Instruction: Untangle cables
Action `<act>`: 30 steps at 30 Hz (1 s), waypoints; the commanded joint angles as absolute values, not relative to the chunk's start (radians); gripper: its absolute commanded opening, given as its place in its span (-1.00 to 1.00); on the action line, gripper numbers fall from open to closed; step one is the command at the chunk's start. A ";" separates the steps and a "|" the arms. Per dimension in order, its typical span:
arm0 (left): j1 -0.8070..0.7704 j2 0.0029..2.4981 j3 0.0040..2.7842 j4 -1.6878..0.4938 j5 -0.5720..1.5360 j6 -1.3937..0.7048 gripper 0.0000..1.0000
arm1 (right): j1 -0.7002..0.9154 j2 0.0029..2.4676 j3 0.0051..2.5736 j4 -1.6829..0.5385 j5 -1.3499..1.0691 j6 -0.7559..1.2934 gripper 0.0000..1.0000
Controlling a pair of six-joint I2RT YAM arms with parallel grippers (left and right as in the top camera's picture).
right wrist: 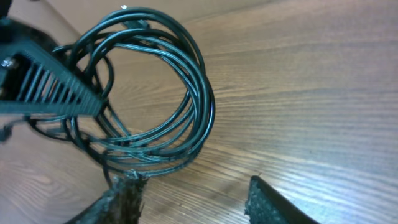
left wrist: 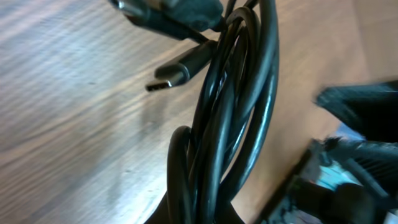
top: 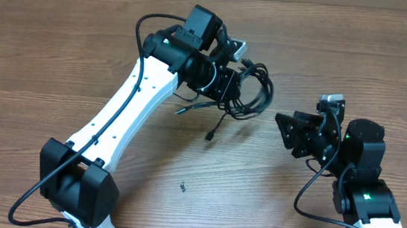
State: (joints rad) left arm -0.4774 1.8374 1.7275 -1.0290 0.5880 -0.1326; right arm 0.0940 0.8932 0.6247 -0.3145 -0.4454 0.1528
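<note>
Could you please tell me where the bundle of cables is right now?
In the overhead view the cables are at upper centre, held as loops at the left fingers. The open right fingers stand apart on their right.

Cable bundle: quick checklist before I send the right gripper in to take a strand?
1. Left gripper clamped on looped bundle of thin black cables: ok, coil held upright.
2. Right gripper open: ok, jaws apart.
3. Right gripper clear of bundle: ok, no contact.
4. Free plug found: ok, dark silver-tipped plug end beside bundle.
5. Which strand pulls loose: cannot tell.
</note>
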 commanded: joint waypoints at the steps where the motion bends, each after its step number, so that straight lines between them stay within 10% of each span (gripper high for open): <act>1: -0.485 1.808 1.744 -1.027 0.730 -0.139 -0.91 | 0.096 0.893 0.648 -0.309 -0.439 0.148 0.16; 16: -0.414 1.808 1.744 -1.017 0.836 -0.234 -0.92 | 0.096 0.893 0.648 -0.326 -0.333 0.203 0.10; 30: -0.325 1.808 1.744 -0.946 1.337 -0.270 -0.92 | 0.096 0.893 0.648 -0.012 -0.646 0.767 -0.16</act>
State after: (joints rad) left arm -0.3328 1.8374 1.7275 -0.9535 1.1519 -0.2604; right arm 0.0940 0.8951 0.6250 -0.0540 -0.5255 0.6258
